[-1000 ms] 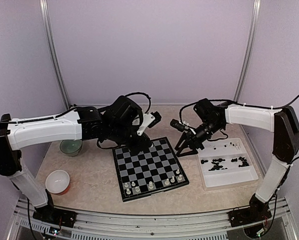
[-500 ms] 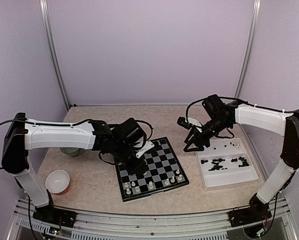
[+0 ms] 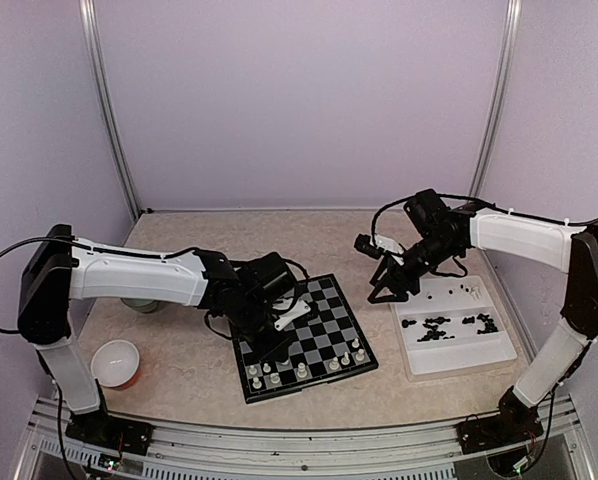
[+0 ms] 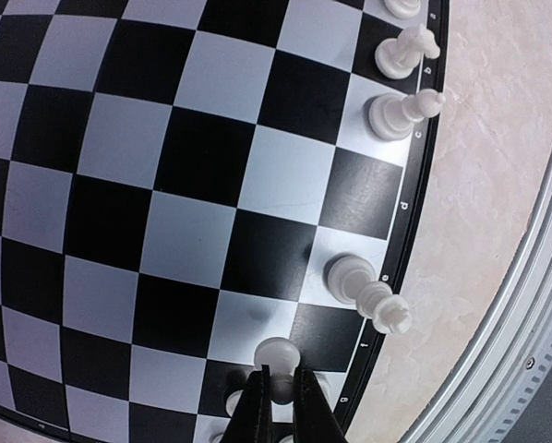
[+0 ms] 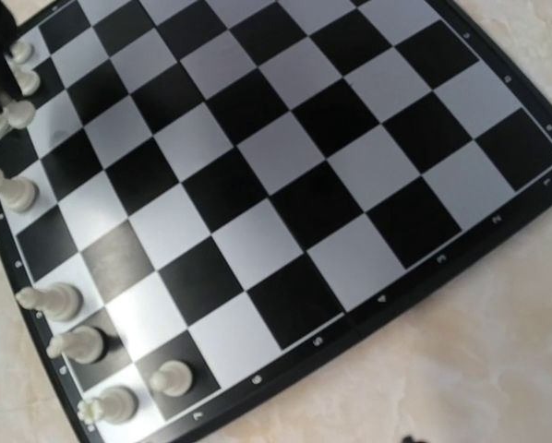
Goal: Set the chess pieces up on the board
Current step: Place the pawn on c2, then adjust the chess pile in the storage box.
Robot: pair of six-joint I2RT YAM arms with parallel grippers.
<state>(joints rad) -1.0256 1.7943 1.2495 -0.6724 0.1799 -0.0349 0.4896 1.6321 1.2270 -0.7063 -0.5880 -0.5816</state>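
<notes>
The board (image 3: 314,318) lies mid-table, with several cream-white chess pieces (image 3: 304,370) along its near edge. My left gripper (image 3: 275,345) hangs low over the board's near left part. In the left wrist view it (image 4: 281,406) is shut on a white pawn (image 4: 278,355), beside other white pieces (image 4: 354,277) at the board's rim (image 4: 414,185). My right gripper (image 3: 383,291) hovers between the board's right edge and the white tray (image 3: 459,358), open and empty. Its fingers are out of the right wrist view, which shows the board (image 5: 285,185) and white pieces (image 5: 50,297).
The tray holds many black pieces (image 3: 439,327). A white bowl with a red base (image 3: 116,362) stands at the near left. A green bowl (image 3: 139,301) is mostly hidden behind the left arm. Side walls and a metal rail frame the table.
My left gripper has moved from the board's far left corner to its near left part and come down. My right gripper drew back from the board's edge toward the tray, then stayed still.
</notes>
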